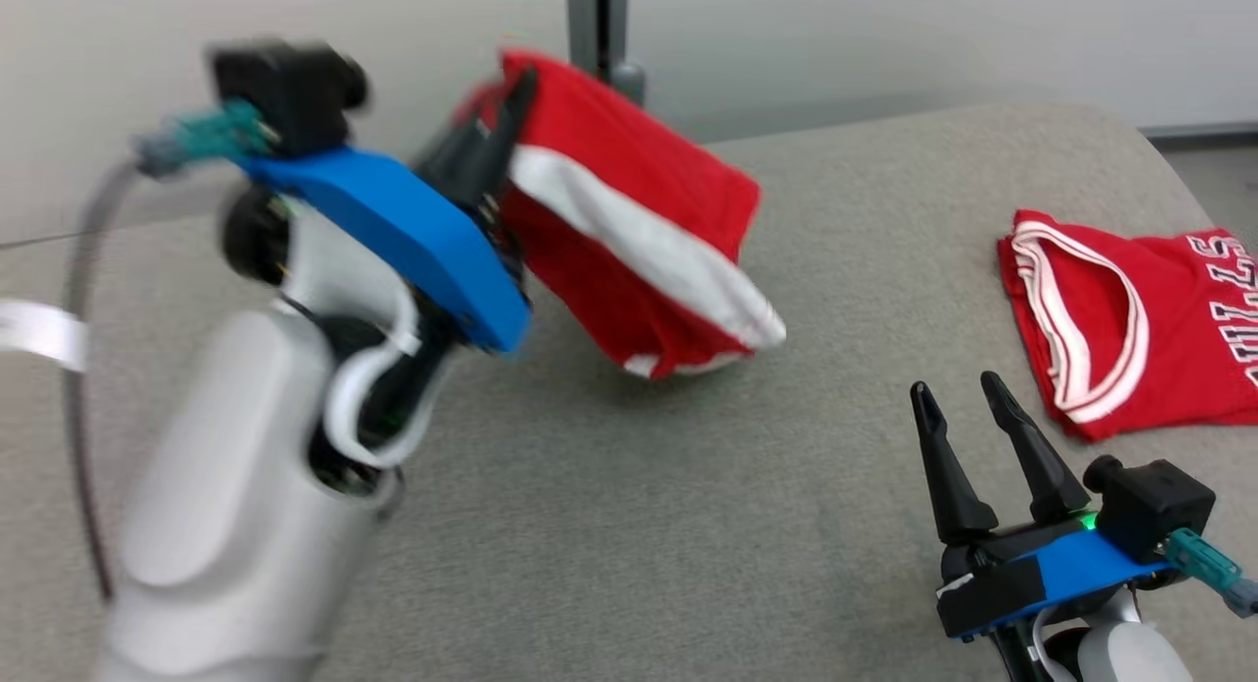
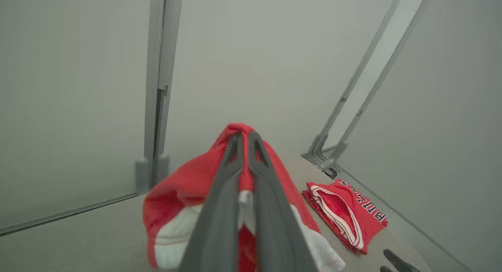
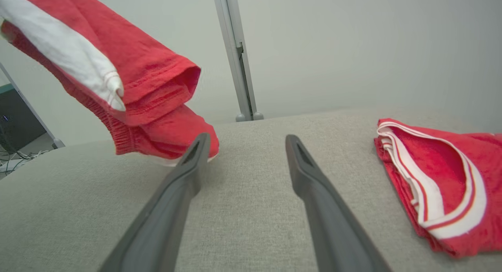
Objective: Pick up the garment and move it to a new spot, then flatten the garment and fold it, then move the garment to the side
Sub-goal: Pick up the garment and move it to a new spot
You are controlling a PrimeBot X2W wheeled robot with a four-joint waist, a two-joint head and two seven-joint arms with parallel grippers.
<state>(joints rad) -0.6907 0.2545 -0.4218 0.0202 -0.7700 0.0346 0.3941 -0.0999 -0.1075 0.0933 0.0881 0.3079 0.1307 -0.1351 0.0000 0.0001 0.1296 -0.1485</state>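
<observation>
Clearly, the left gripper (image 2: 245,136) has its two dark fingers pinched together on a fold of the red garment (image 1: 629,220); in the left wrist view the cloth bunches over their tips and spills down both sides of them. From that pinch the garment hangs toward five o'clock in the head view, a red bundle with a broad white band running along it and a hemmed edge at the low end. Whether that low end touches the grey surface (image 1: 639,525) or hangs just above it cannot be told; a soft shadow lies right beneath it. The arm and garment are blurred in the head view.

The right gripper (image 1: 955,387) sits at five o'clock in the head view, low over the surface. Its fingers are spread wide and hold nothing, and they point toward twelve o'clock. A second red jersey (image 1: 1130,318) with white trim and lettering lies flat at three o'clock, just beyond those fingers. A grey post (image 1: 595,24) rises at twelve o'clock, behind the held garment.
</observation>
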